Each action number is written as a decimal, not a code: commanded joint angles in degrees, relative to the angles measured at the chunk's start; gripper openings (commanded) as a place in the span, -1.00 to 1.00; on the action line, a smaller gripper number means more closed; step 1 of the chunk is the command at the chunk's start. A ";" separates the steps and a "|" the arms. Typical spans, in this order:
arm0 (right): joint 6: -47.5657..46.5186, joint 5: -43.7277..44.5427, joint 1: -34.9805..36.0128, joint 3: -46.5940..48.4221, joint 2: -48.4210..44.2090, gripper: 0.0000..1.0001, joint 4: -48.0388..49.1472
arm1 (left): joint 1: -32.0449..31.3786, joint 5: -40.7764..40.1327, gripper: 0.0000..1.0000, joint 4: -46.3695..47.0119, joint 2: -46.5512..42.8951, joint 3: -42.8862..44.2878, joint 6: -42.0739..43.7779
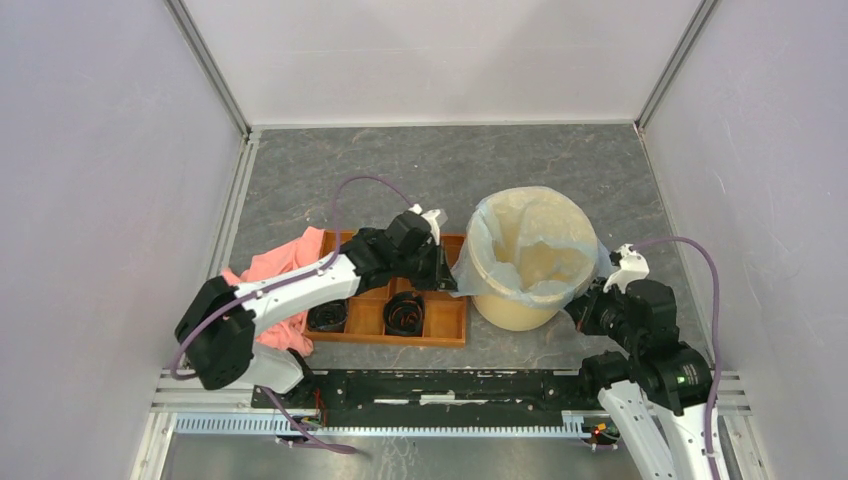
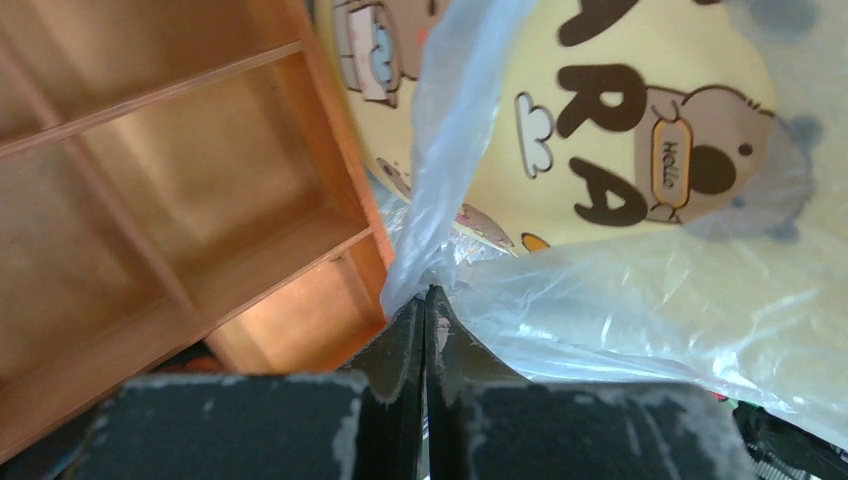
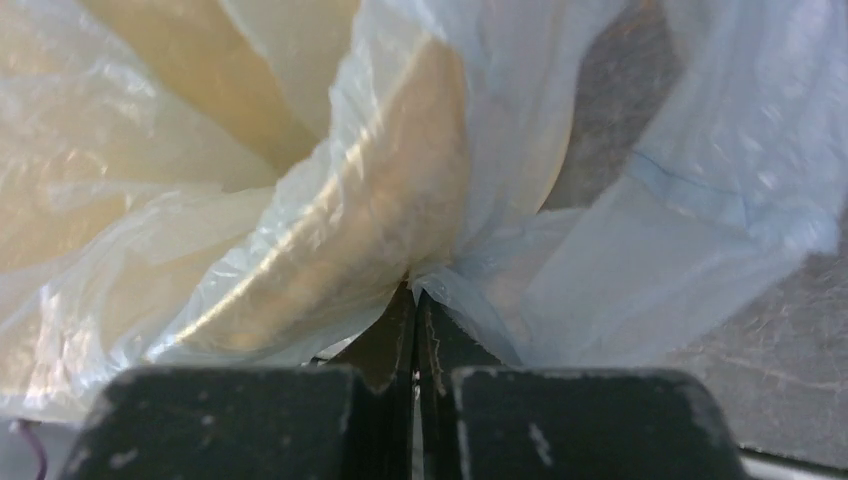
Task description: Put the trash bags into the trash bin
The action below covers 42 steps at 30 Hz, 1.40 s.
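The pale yellow trash bin (image 1: 508, 308) stands right of centre. The translucent pale-blue trash bag (image 1: 528, 235) lines it, its edge folded over the rim. My left gripper (image 1: 447, 272) is shut on the bag's film at the bin's left side; in the left wrist view the gripper (image 2: 426, 298) pinches the bag (image 2: 620, 300) beside the printed bin wall (image 2: 640, 120). My right gripper (image 1: 590, 296) is shut on the bag at the bin's right side; in the right wrist view the gripper (image 3: 414, 296) pinches the film (image 3: 640, 250) beside the bin rim (image 3: 380, 200).
An orange-brown compartment tray (image 1: 446, 322) lies left of the bin under my left arm, holding dark coiled items (image 1: 405, 313). A salmon-pink cloth (image 1: 285, 262) lies at its left. White walls close in the grey table (image 1: 430, 170).
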 commanded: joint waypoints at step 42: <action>2.61 27.80 0.06 -1.05 -1.80 0.20 1.81 | -3.91 -0.85 -0.96 17.73 13.84 0.50 -8.18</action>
